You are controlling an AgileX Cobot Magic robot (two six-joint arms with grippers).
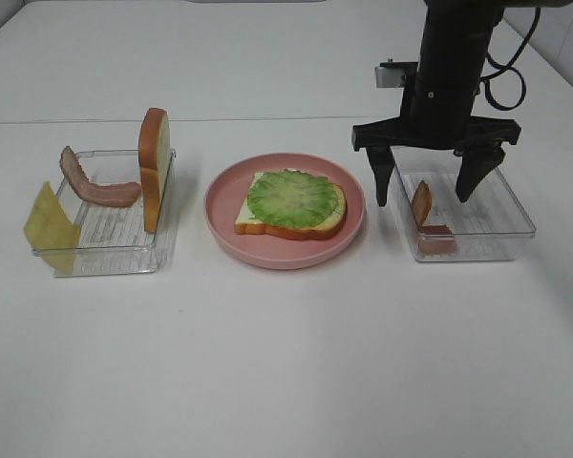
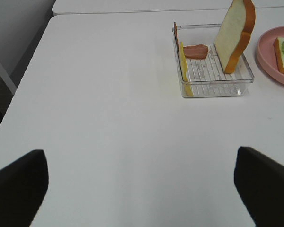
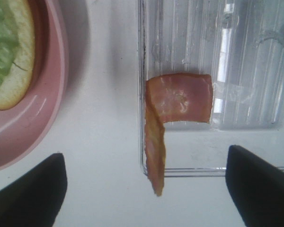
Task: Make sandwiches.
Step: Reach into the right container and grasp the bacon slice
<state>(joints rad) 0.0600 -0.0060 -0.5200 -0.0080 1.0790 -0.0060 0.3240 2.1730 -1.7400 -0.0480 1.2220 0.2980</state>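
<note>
A bread slice (image 1: 291, 212) topped with a green lettuce leaf (image 1: 290, 197) lies on the pink plate (image 1: 225, 221) in the middle. My right gripper (image 1: 426, 186) is open, hanging just above the right clear tray (image 1: 501, 234), with a bent bacon strip (image 1: 425, 212) between its fingers; the strip (image 3: 173, 111) leans on the tray wall. The left tray (image 1: 124, 250) holds an upright bread slice (image 1: 154, 167), a bacon strip (image 1: 95, 184) and a yellow cheese square (image 1: 50, 227). My left gripper (image 2: 142, 184) is open over bare table, away from that tray (image 2: 213, 80).
The white table has a seam line (image 1: 95, 121) behind the trays. The plate edge (image 3: 47, 109) lies close beside the right tray. The right arm's cable (image 1: 511, 76) hangs behind it.
</note>
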